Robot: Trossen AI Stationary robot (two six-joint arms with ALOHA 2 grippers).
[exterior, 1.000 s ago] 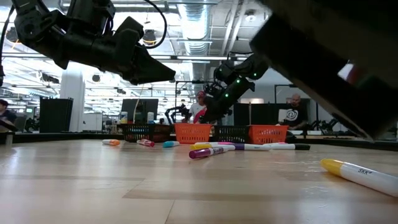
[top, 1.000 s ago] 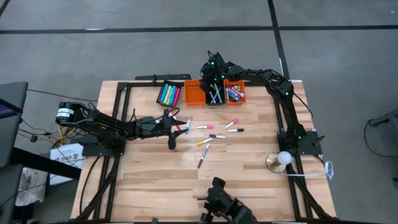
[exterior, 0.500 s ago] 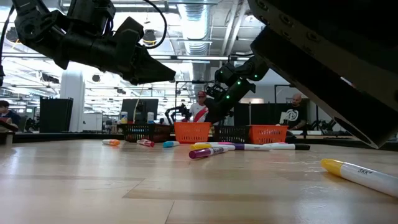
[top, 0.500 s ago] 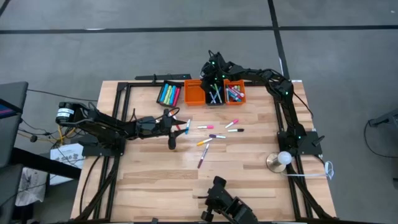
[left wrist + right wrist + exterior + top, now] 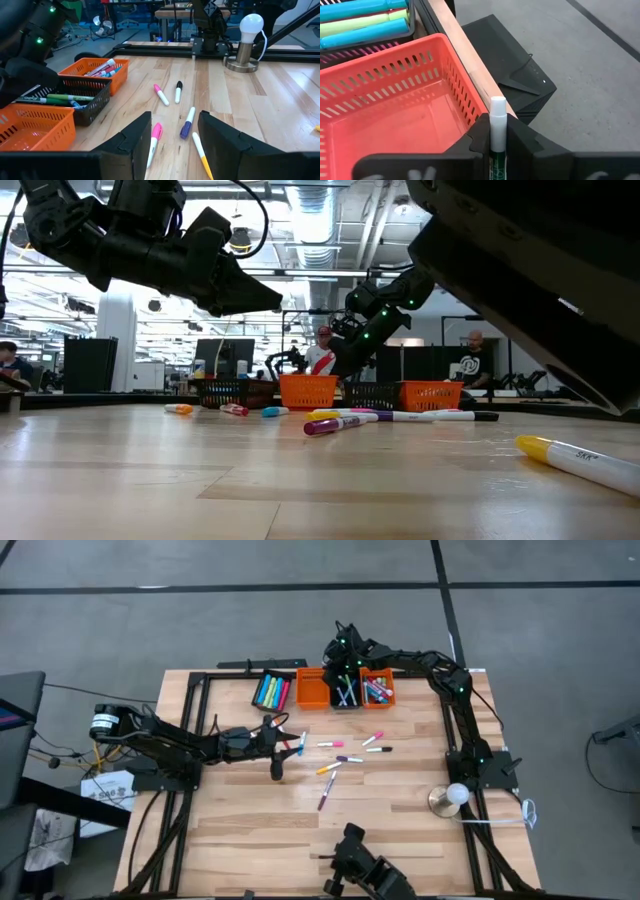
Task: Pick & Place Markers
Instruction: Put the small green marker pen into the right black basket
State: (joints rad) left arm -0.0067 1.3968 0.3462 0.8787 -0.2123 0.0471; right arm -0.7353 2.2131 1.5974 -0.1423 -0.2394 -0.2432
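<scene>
Several markers in pink, purple, yellow and black lie scattered on the wooden table's middle. My left gripper hovers open, well above the table just left of them, with a pink marker and a purple one ahead of its fingers. My right gripper is at the far edge above the row of bins, shut on a green marker with a white end, over the empty orange bin. My right gripper pinches the green marker's barrel between its two fingers. The marker lies along the fingers, and its white end sticks out past the fingertips. It is lifted clear, above the orange bin's far corner.
Four bins stand in a row at the far edge: a black one with blue and green markers, the empty orange one, a black one and an orange one, both holding markers. A lamp bulb stands at the right.
</scene>
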